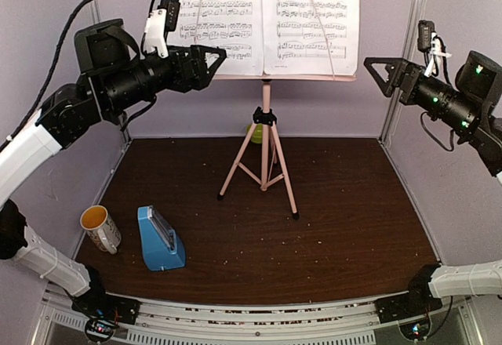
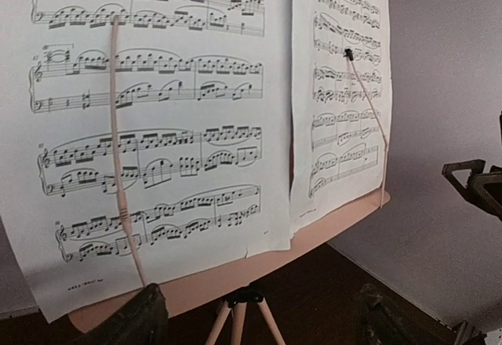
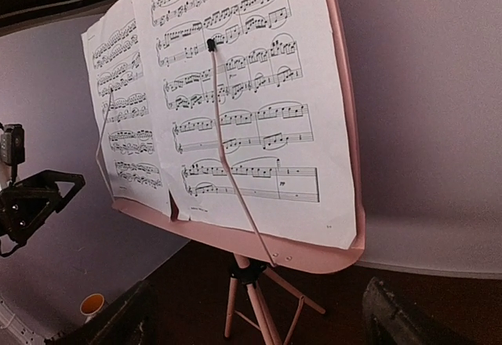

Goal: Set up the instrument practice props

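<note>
The pink tripod music stand [image 1: 265, 153] stands at the back middle of the table. Two white sheet-music pages [image 1: 216, 16] [image 1: 310, 16] rest side by side on its ledge [image 2: 329, 227], each under a thin wire holder. My left gripper [image 1: 213, 59] hovers open in front of the left page, a little apart from it. To the right of the ledge my right gripper [image 1: 378, 70] hangs open and well clear of it. Both wrist views show wide-apart fingers [image 2: 141, 321] [image 3: 408, 317] with nothing between them. The blue metronome [image 1: 161, 239] sits at the front left.
A cream mug [image 1: 100, 227] with an orange inside stands left of the metronome, near the table's left edge. A lime-green bowl [image 1: 255, 132] shows partly behind the stand's pole. Grey walls close in the back and both sides.
</note>
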Controlling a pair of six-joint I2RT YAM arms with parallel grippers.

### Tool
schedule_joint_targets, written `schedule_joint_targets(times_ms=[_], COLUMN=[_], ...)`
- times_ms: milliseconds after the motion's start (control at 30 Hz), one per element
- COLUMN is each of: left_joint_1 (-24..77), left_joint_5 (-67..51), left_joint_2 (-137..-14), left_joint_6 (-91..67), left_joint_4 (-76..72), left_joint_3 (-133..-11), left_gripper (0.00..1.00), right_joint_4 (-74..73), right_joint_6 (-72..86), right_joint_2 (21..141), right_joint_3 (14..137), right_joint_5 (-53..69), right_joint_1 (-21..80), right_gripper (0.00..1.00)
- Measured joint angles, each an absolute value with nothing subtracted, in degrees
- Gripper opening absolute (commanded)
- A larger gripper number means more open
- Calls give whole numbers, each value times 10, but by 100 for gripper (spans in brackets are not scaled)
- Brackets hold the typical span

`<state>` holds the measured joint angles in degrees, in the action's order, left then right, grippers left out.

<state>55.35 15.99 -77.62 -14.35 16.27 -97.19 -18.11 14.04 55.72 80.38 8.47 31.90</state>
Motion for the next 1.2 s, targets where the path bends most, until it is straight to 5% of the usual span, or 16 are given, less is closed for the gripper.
schedule_joint_targets(times_ms=[367, 667, 1200], left_joint_1=[553, 570, 580], left_joint_5=[310, 306, 256], left_joint_2=[-605, -660, -678], left_joint_6=[-430, -667, -775], left_joint_4=[437, 682, 732], left_joint_3=[-832, -803, -682], left_gripper=[98, 98, 92], right_joint_4=[-253, -263, -245], right_joint_6=[173, 190, 209], right_joint_2=[471, 432, 412], right_joint_3=[663, 574, 534], right_joint_5=[85, 85, 90], right_joint_1=[315, 315, 315], right_gripper=[100, 100, 100])
